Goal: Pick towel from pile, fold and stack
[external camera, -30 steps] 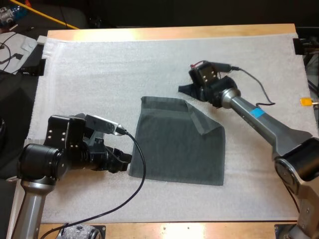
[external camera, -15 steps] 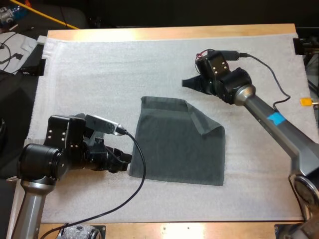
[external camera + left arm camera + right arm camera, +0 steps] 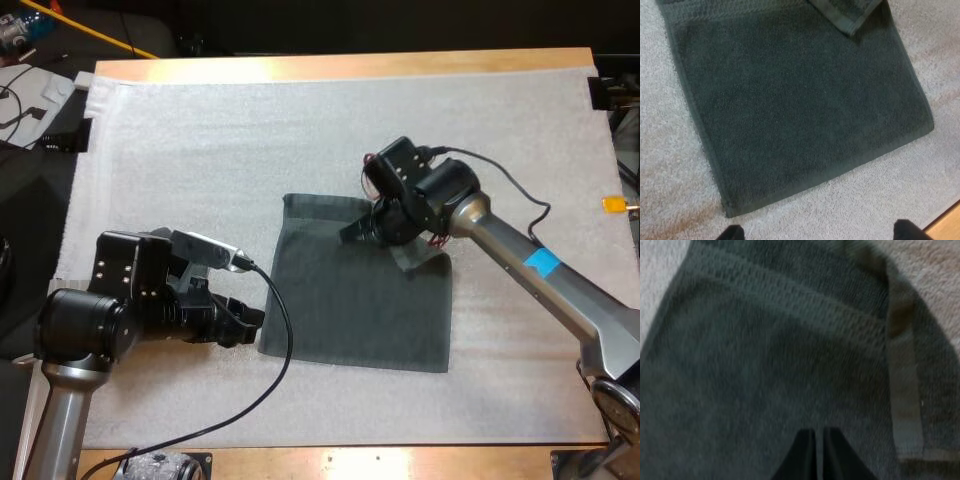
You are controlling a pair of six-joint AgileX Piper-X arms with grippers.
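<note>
over towel [image 3: 360,310] | right gripper [image 3: 352,232] moved in, clenched empty | left gripper [image 3: 250,325] released, unmoved

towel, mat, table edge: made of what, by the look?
The towel looks like dark grey-green terry cloth: matte fuzzy pile, a woven band, hemmed edges. The mat seems white foam or fleece, pebbled and matte; which one is unclear. The table looks like light wood or veneer, smooth with slight sheen.

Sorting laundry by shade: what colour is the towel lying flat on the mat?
The towel is plain dark grey-green; the left wrist view shows it best.
</note>
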